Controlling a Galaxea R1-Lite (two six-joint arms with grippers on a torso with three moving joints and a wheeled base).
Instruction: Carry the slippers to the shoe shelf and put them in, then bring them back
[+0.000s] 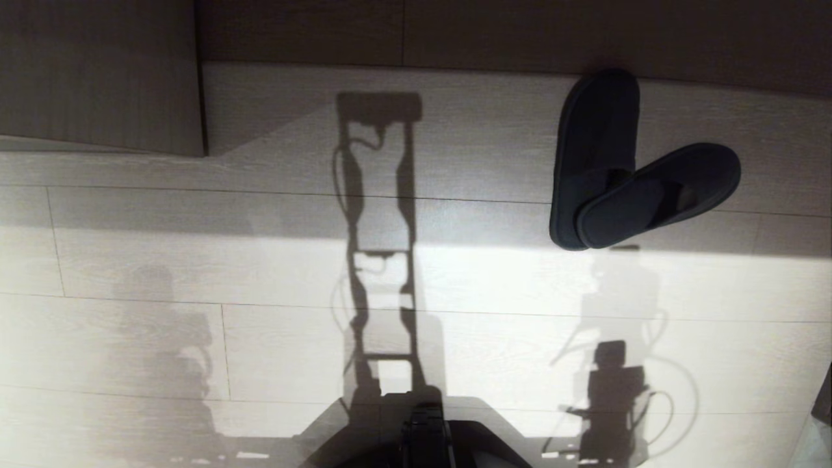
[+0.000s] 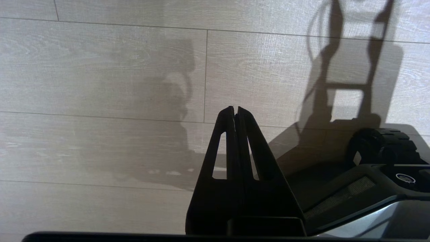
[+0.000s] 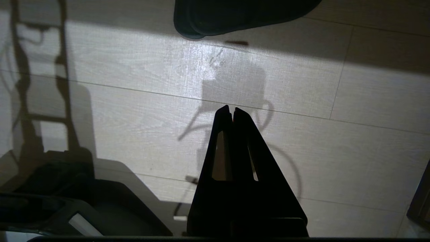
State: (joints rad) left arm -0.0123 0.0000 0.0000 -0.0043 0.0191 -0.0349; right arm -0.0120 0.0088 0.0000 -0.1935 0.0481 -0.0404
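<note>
The slippers lie on the pale floor at the far right in the head view. One dark slipper (image 1: pixel 595 130) points away from the dark back board, and the other (image 1: pixel 663 192) lies slanted across its toe end. Their toe ends (image 3: pixel 235 13) also show in the right wrist view, well ahead of my right gripper (image 3: pixel 231 108), which is shut and empty above bare floor. My left gripper (image 2: pixel 235 107) is shut and empty too, over floor beside my base. Neither gripper shows in the head view. I cannot tell whether the boards by the slippers belong to the shoe shelf.
A dark wood-grain back board (image 1: pixel 455 32) runs along the far side, and an upright panel (image 1: pixel 97 78) stands at the far left. My dark base (image 1: pixel 422 435) sits at the near edge, with its wheel (image 2: pixel 379 148) close to the left gripper. Shadows of my frame cross the floor.
</note>
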